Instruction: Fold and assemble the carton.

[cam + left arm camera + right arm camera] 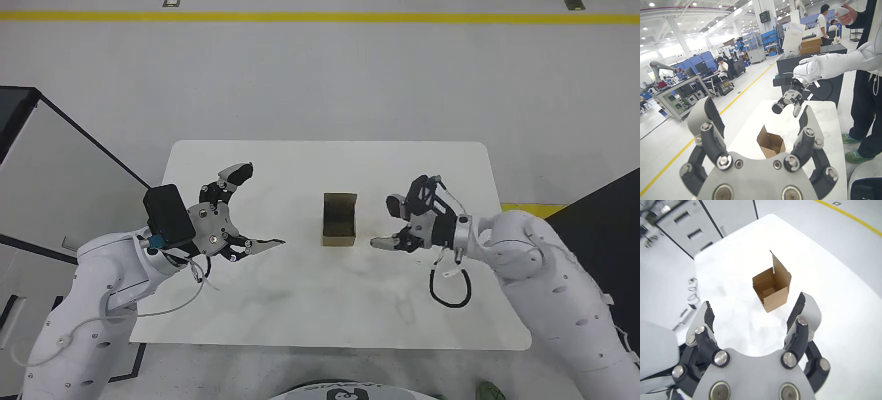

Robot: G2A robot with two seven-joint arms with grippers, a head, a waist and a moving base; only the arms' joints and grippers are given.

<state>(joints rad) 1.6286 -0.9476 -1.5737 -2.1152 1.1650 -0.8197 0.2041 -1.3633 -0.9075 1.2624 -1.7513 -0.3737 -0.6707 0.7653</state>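
Carton (339, 219) closing looks to be the step in hand. The body is squared up and its bottom flaps appear folded in, but the mouth is open and the lid is not yet down.

Nearest you, bare table (300, 320) runs from the 6 o'clock edge up to the arms. Next out, the left gripper (262, 206) hangs at the carton's 9 o'clock and the right gripper (386, 224) at its 3 o'clock. Both have their fingers spread wide with nothing in them, and both are near the carton without touching it.

Between them the carton stands upright at the table's centre, with one tall flap rising from what seems to be its 12 o'clock side.

I judge you should steady one wall with one gripper, then press that flap over toward 6 o'clock with the other. The carton looks light, so an unbraced push may slide or tip it.

Beyond the carton, white table top continues to the 12 o'clock edge, well apart from it. That leaves you room on every side.
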